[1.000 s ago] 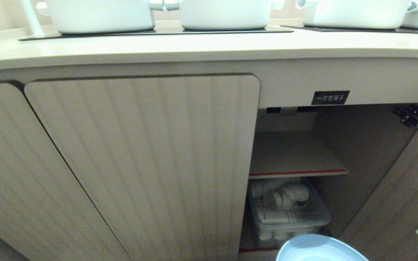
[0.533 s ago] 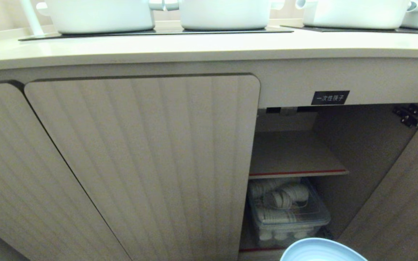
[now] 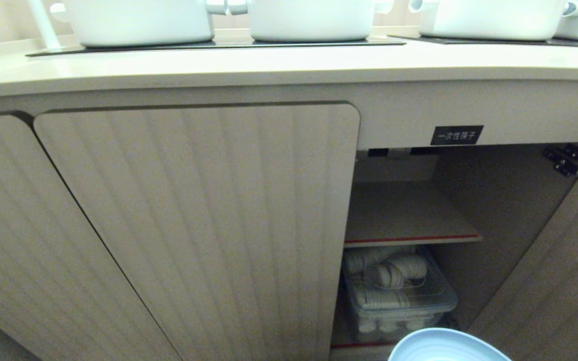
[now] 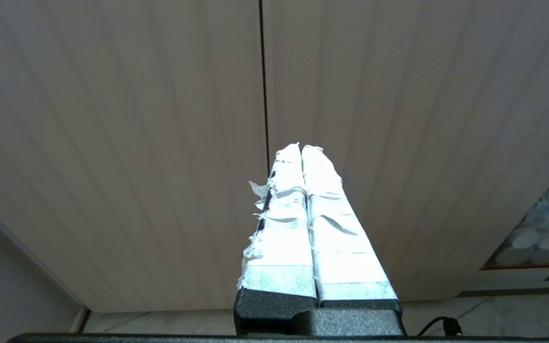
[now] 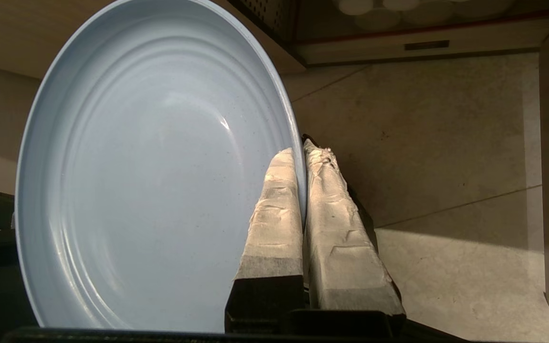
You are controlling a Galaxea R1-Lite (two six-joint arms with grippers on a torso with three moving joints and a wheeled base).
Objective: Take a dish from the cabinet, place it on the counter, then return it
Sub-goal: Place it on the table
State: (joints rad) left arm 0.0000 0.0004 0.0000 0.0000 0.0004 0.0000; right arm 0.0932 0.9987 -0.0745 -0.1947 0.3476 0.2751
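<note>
- right tool [image 5: 303, 147] clamped on the rim of the light-blue dish [image 5: 150, 166], low before the open cabinet [image 3: 419, 215];
- left tool [image 4: 301, 147] closed, empty, facing ribbed doors [image 4: 112, 143]

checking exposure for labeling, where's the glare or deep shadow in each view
Head view: even light, inner shelf dim. Left wrist view: tape on the left end effector blown out white. Right wrist view: small highlight on the dish, hard sunlit patch on the floor, shade above it.
</note>
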